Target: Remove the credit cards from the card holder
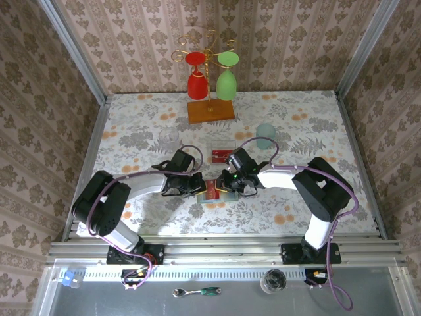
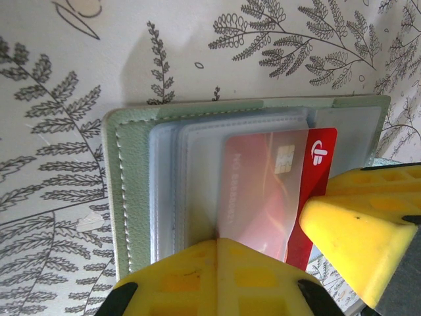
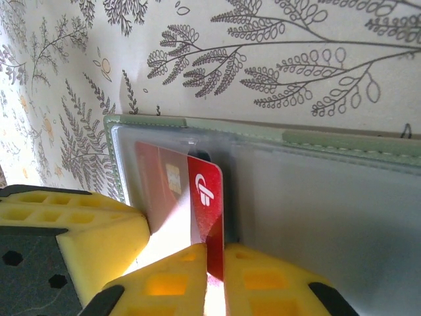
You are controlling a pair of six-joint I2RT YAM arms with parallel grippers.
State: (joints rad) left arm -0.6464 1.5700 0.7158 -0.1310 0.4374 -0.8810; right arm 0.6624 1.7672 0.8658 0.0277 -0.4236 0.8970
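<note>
Two grippers meet over the card holder (image 1: 214,191), which lies spread open on the flowered tablecloth (image 1: 131,131) near the middle of the table, a little toward the arms' side. The left gripper (image 2: 217,249) has its yellow fingers pressed together, tips at the clear inner pockets by a corner of the red card. The right gripper (image 3: 214,255) is pinched narrow on the red card (image 3: 205,197), gripping the exposed end. That logo end juts past the pocket's rim, while the chip half sits under the clear sleeve. In the right wrist view the card lies partly inside the clear pocket. The holder's green border (image 3: 329,141) runs straight along the far side, with bare cloth beyond it. From above, the two grippers crowd the holder from left and right, leaving little room between them. Just beyond the right gripper sits a clear tray (image 1: 222,153) with something red inside, then a pale teal cup (image 1: 266,135). A clear glass (image 1: 169,138) stands beyond the left arm. Wide cloth lies open on both outer sides.
</note>
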